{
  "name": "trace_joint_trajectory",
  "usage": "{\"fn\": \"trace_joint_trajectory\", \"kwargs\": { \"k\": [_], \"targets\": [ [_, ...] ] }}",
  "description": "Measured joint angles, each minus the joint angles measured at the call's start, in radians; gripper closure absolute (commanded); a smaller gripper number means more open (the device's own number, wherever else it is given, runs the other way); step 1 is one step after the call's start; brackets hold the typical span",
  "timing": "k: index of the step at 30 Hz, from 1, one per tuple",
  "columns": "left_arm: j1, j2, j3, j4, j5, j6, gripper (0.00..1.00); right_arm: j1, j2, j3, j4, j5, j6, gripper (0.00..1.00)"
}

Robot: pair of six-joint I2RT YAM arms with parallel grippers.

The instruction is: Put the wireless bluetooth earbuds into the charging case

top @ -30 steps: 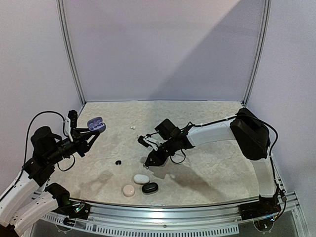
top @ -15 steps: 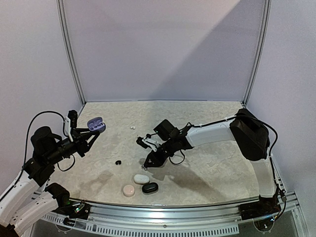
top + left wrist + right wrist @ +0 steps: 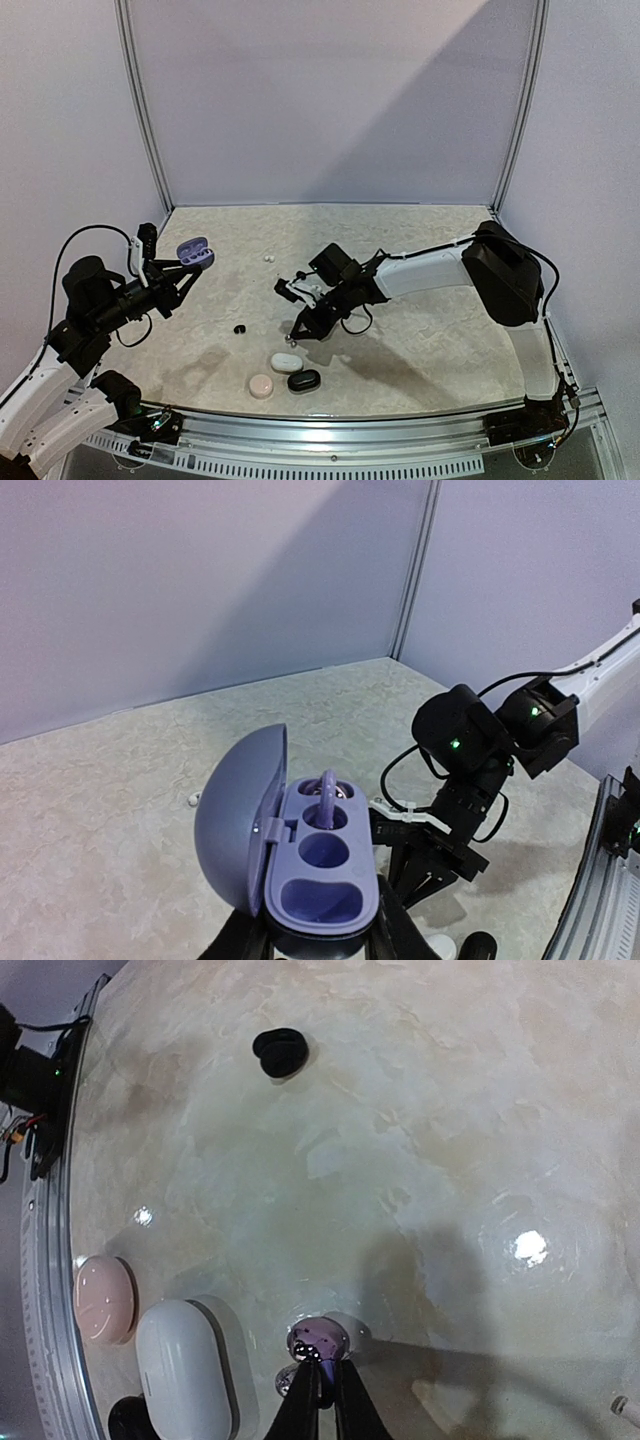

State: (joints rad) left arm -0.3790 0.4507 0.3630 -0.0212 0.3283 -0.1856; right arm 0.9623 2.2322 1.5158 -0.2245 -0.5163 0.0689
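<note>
My left gripper [image 3: 186, 270] is shut on an open purple charging case [image 3: 194, 252] and holds it up over the table's left side. In the left wrist view the case [image 3: 320, 865] shows its lid swung left. One purple earbud [image 3: 328, 792] stands in its far slot, and the other slots are empty. My right gripper [image 3: 297, 335] is low over the table's middle, next to the white case. In the right wrist view it [image 3: 326, 1365] is shut on a small purple earbud [image 3: 322, 1340] close to the surface. I cannot tell whether the earbud touches the table.
A black earbud [image 3: 239, 328] [image 3: 279, 1052] lies left of my right gripper. A white earbud [image 3: 268, 259] lies farther back. A white case [image 3: 286, 362] [image 3: 180, 1365], a pink case [image 3: 261, 385] [image 3: 104, 1298] and a black case [image 3: 303, 380] sit together near the front edge.
My right gripper has crept a little left and toward the front with the purple earbud in it. My left arm and the case have not moved.
</note>
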Motion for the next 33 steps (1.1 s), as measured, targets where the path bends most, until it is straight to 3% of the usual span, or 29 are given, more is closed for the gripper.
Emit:
{"fn": "trace_joint_trajectory", "kwargs": {
  "k": [12, 22, 33],
  "targets": [
    [0.0, 0.0, -0.002, 0.0, 0.009, 0.001, 1.0, 0.001, -0.007, 0.071, -0.059, 0.005, -0.048, 1.0],
    [0.0, 0.023, -0.003, 0.0, 0.073, 0.018, 1.0, 0.001, -0.164, 0.229, -0.173, 0.087, -0.188, 1.0],
    [-0.021, 0.079, 0.029, -0.049, 0.16, 0.23, 1.0, 0.103, -0.259, 0.529, -0.272, 0.196, -0.369, 1.0]
  ]
}}
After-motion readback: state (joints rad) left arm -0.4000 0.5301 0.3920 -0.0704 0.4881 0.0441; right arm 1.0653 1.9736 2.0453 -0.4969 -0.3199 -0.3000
